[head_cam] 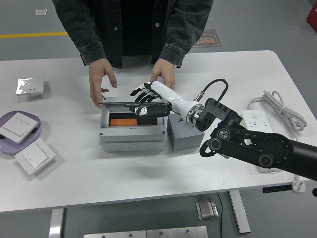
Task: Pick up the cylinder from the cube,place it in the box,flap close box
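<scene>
Right hand [146,100] reaches in from the right over the grey box [132,135], fingers spread and resting on the dark transparent lid [130,104], gripping nothing. Lid is tilted low over the opening, not fully down (hinge along the far side). Orange cylinder [122,122] lies on its side inside the box, on the black lining, visible under the lid. Grey cube [183,136] sits just right of the box, touching or nearly so, its top mostly hidden by the robot's wrist. A person stands at the far side; one hand [100,82] hovers open over the box's far left corner, the other hand [164,77] is just behind the robot's fingers. Left arm not visible. Purple plate [34,134] with a white switch [16,127] at far left, another switch [34,156] beside it, a wrapped switch [30,87] farther back. White power strip [255,119] and cable [280,110] at right on the white table [148,178].
</scene>
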`<state>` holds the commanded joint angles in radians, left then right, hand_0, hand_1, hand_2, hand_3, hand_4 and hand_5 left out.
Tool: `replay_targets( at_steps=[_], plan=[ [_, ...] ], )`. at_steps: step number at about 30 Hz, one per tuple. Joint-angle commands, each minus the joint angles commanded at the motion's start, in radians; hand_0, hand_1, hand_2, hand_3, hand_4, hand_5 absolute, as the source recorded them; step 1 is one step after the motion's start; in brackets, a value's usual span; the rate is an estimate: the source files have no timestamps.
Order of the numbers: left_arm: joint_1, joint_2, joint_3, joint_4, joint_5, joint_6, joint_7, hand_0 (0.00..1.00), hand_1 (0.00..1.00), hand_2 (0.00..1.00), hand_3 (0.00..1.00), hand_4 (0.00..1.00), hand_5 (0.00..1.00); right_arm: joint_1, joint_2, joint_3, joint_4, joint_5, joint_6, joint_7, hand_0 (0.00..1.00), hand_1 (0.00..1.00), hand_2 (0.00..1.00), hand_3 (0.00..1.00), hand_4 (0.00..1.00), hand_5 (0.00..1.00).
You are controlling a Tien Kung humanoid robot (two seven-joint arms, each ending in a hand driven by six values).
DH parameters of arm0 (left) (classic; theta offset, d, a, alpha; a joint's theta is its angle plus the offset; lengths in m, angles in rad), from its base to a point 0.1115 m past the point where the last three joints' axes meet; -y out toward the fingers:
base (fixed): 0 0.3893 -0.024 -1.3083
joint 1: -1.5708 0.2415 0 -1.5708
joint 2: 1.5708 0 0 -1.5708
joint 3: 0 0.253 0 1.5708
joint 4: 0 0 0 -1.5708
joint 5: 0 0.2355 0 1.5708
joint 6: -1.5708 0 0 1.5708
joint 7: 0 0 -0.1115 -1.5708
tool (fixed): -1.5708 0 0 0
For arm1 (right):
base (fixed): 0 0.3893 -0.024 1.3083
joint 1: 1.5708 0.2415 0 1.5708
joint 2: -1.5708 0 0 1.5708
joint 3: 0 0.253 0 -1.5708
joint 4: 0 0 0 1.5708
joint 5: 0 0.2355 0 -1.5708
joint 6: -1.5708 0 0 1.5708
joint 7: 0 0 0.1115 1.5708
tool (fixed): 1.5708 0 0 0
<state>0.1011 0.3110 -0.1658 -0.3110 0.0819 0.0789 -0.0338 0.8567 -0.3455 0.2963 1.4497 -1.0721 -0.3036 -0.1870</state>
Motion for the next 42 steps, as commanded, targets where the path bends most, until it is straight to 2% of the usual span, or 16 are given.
replay_targets(
  at_steps=[4, 13, 16, 22, 29, 32, 35, 42],
  plan=[
    [-0.002, -0.002, -0.006, -0.001, 0.005, -0.001, 0.0, 0.617, 0.625, 0.594, 0.623, 0.708, 0.245, -0.024, -0.016, 0.026, 0.064, 0.01, 0.002, -0.002, 0.702, 0.656, 0.636, 0.672, 0.731, 0.347],
    [0.004, -0.007, 0.003, 0.001, -0.003, 0.0, 0.0, 0.616, 0.625, 0.594, 0.624, 0.709, 0.247, -0.127, -0.07, 0.225, 0.154, -0.048, -0.024, 0.013, 0.686, 0.619, 0.637, 0.678, 0.729, 0.356],
    [0.007, -0.012, 0.004, 0.001, -0.006, 0.0, -0.001, 0.616, 0.625, 0.594, 0.624, 0.709, 0.247, -0.187, -0.092, 0.304, 0.158, -0.064, -0.037, 0.037, 0.686, 0.619, 0.637, 0.678, 0.729, 0.356],
    [0.016, -0.026, 0.002, 0.001, -0.007, 0.0, -0.001, 0.616, 0.625, 0.594, 0.624, 0.709, 0.245, -0.334, -0.117, 0.486, 0.127, -0.019, -0.089, 0.151, 0.68, 0.619, 0.636, 0.677, 0.729, 0.363],
    [0.024, -0.031, -0.005, 0.001, -0.006, 0.001, -0.003, 0.615, 0.624, 0.594, 0.624, 0.709, 0.246, -0.516, -0.162, 0.687, 0.133, -0.016, -0.048, 0.178, 0.646, 0.616, 0.625, 0.664, 0.721, 0.363],
    [0.025, -0.029, -0.006, 0.001, -0.006, 0.0, -0.003, 0.615, 0.624, 0.594, 0.624, 0.709, 0.246, -0.586, -0.153, 0.765, 0.125, -0.019, -0.046, 0.184, 0.646, 0.616, 0.625, 0.664, 0.721, 0.363],
    [0.024, -0.026, -0.006, 0.0, -0.005, -0.001, -0.004, 0.615, 0.624, 0.594, 0.624, 0.708, 0.246, -0.631, -0.128, 0.831, 0.113, -0.019, -0.046, 0.193, 0.656, 0.631, 0.631, 0.662, 0.721, 0.359],
    [0.02, -0.013, -0.008, -0.001, 0.0, -0.005, -0.005, 0.615, 0.625, 0.594, 0.623, 0.708, 0.245, -0.661, -0.089, 0.92, 0.086, 0.019, -0.051, 0.236, 0.662, 0.632, 0.633, 0.664, 0.716, 0.348]
  ],
)
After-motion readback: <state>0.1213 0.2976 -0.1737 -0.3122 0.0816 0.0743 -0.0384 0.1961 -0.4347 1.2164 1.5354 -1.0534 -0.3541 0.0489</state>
